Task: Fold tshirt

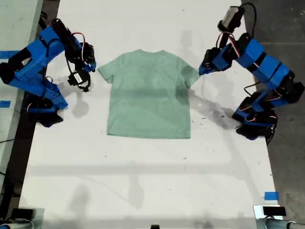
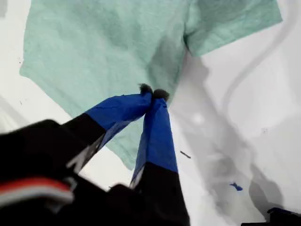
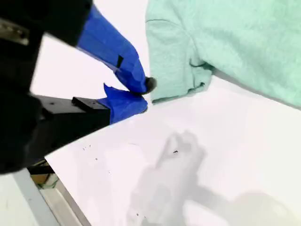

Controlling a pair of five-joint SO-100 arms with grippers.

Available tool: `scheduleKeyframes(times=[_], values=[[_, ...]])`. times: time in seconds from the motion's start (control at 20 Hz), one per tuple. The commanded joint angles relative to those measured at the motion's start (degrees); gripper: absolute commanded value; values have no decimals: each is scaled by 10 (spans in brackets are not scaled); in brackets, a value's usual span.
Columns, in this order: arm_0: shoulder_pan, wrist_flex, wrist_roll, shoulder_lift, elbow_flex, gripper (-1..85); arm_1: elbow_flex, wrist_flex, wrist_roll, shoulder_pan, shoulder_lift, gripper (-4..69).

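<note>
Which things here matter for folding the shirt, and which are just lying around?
For the job:
- tshirt
- my first end effector
- my second end effector

Lying about:
- blue tape, on the table near the exterior view's lower right corner
- blue scrap, on the table beside the tshirt

White table surface, small dark specks scattered on it. Blue tape piece at exterior view's lower right. More blue tape on surface past table edge, exterior view's left. Grey floor at exterior view's right.
</note>
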Motion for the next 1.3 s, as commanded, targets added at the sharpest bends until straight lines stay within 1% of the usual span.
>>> scheduleKeyframes(times=[0.0, 0.25, 0.35, 0.55, 0.6, 0.65, 0.7, 0.8, 0.9, 1.0, 1.25], values=[[-47, 29, 40, -65, -109, 0, -95, 9, -43, 34, -47, -2], [-107, 78, 86, -186, -266, 0, -229, 41, -93, 80, -142, -2], [-112, 97, 93, -219, -315, 0, -261, 48, -108, 95, -165, -2], [-105, 95, 94, -225, -316, 0, -262, 48, -142, 110, -169, 5], [-105, 93, 94, -226, -316, 0, -258, 47, -151, 113, -169, 59], [-104, 92, 94, -227, -315, 0, -251, 43, -159, 116, -168, 169], [-103, 91, 94, -228, -315, 0, -244, 40, -169, 121, -170, 222], [-100, 89, 94, -230, -315, 0, -220, 29, -182, 131, -174, 266], [-96, 85, 94, -232, -311, 0, -175, -5, -198, 138, -176, 281], [-93, 82, 93, -232, -306, 0, -118, -57, -216, 141, -178, 281], [-91, 75, 92, -233, -295, 0, 39, -220, -262, 158, -207, 281]])
